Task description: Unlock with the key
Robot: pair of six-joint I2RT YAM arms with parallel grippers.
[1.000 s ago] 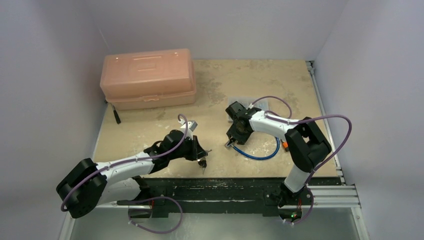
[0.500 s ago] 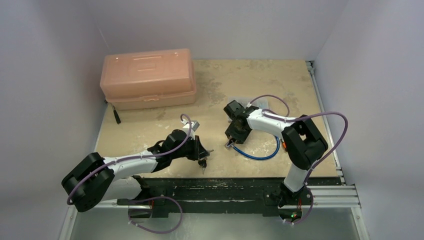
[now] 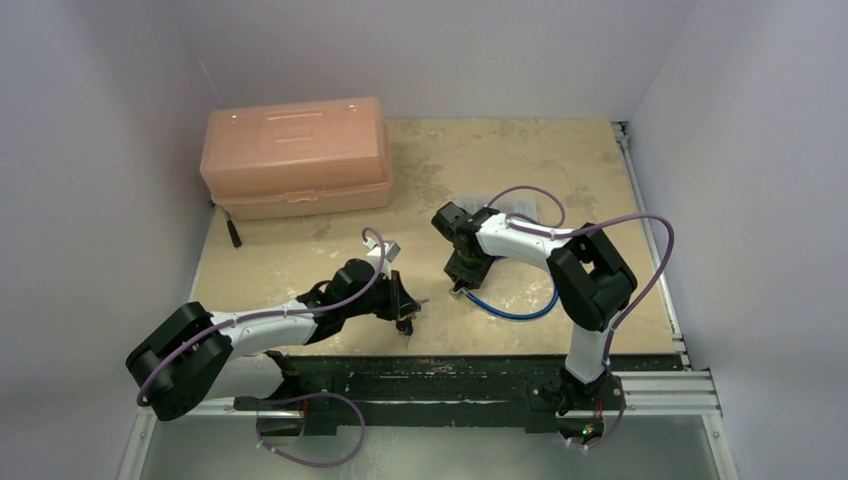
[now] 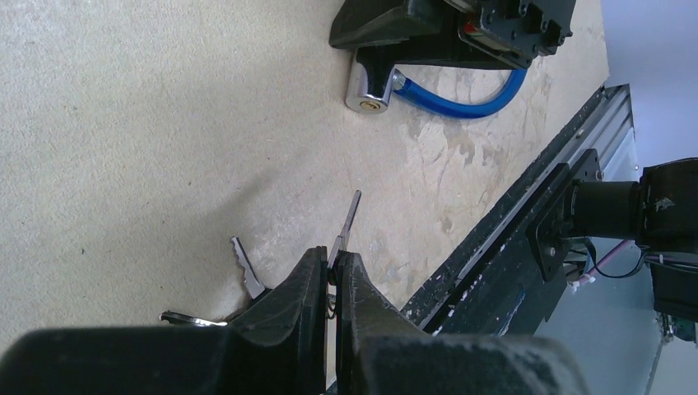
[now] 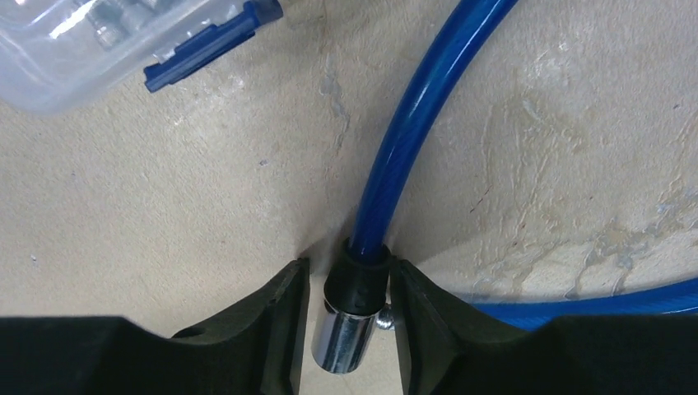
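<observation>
Down low, left gripper (image 4: 331,260) tight on key (image 4: 351,216), right gripper (image 5: 350,273) closing around lock (image 5: 344,347)

Text, labels, brands, numbers, signs: none can be read in any of the three views.
</observation>
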